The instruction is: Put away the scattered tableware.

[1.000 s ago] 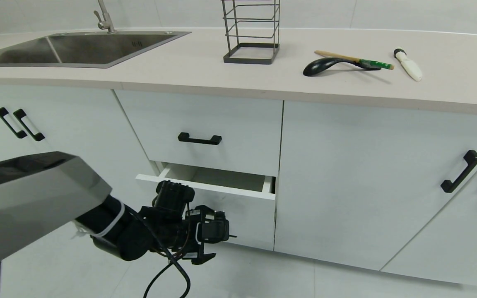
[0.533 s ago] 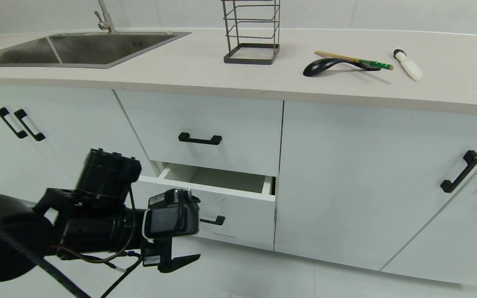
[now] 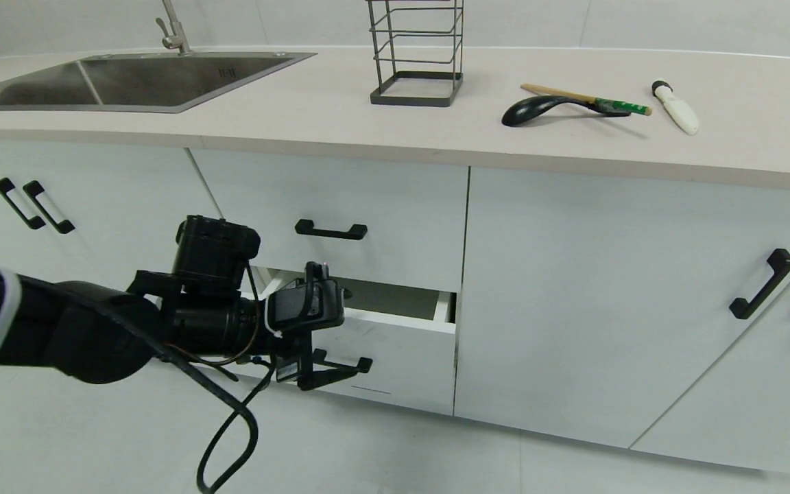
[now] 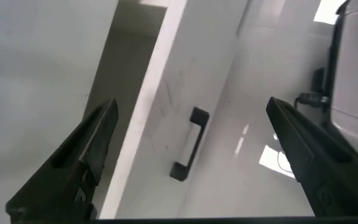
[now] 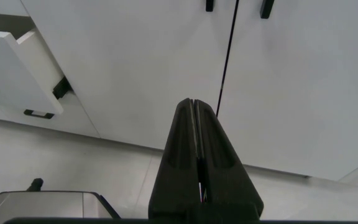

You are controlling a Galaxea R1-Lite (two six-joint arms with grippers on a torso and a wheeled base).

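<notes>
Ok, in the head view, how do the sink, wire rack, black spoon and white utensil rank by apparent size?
1. sink, largest by far
2. wire rack, although its top is cut off by the picture's edge
3. black spoon
4. white utensil, clearly the smallest

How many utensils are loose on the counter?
3, all right of the wire rack: a black spoon, a wooden stick along its handle, a white tool farthest right.
</notes>
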